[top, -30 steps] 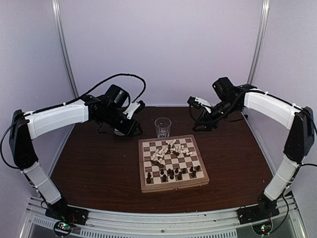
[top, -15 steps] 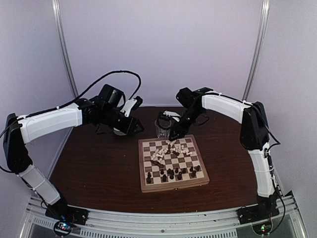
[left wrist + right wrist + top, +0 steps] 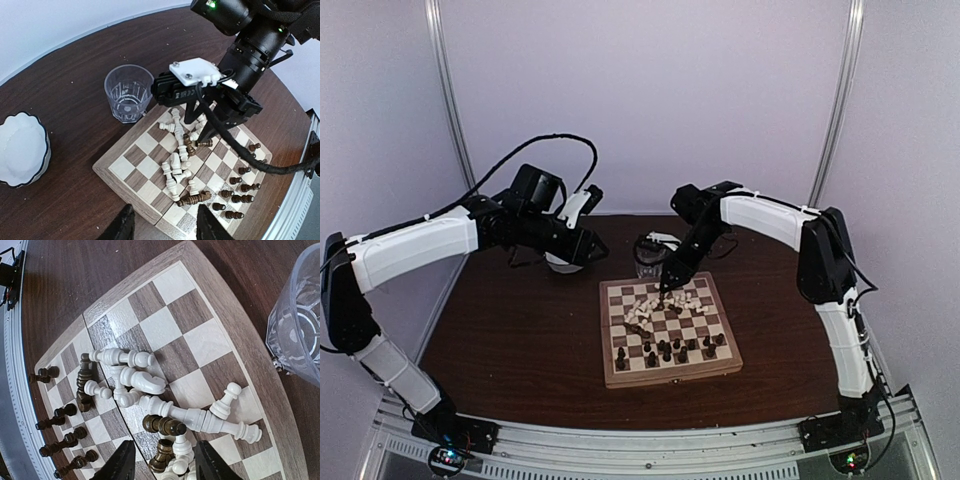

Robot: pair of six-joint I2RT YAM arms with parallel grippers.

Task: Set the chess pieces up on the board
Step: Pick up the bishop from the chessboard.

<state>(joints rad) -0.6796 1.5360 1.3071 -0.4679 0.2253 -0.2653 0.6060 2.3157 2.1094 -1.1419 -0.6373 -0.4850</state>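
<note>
The board [image 3: 672,377] lies mid-table. A heap of toppled cream and dark chess pieces [image 3: 661,302] covers its far half. Several dark pieces [image 3: 666,350] stand on its near rows. My right gripper [image 3: 667,284] hangs open and empty just above the heap's far edge. In the right wrist view its open gripper [image 3: 165,465] straddles lying cream and dark pieces [image 3: 165,410]. My left gripper [image 3: 597,256] is open and empty, off the board to the far left. The left wrist view shows its open gripper [image 3: 165,227] high above the board's corner [image 3: 115,175] and the heap [image 3: 180,165].
A clear glass [image 3: 646,256] stands just behind the board's far edge, close to my right gripper; it also shows in the right wrist view [image 3: 300,325] and the left wrist view [image 3: 128,92]. A white scalloped bowl [image 3: 20,150] sits further left, under my left arm.
My right arm has swung from the back right across to the board and lowered over the heap of pieces. My left arm has risen slightly. No piece has moved.
</note>
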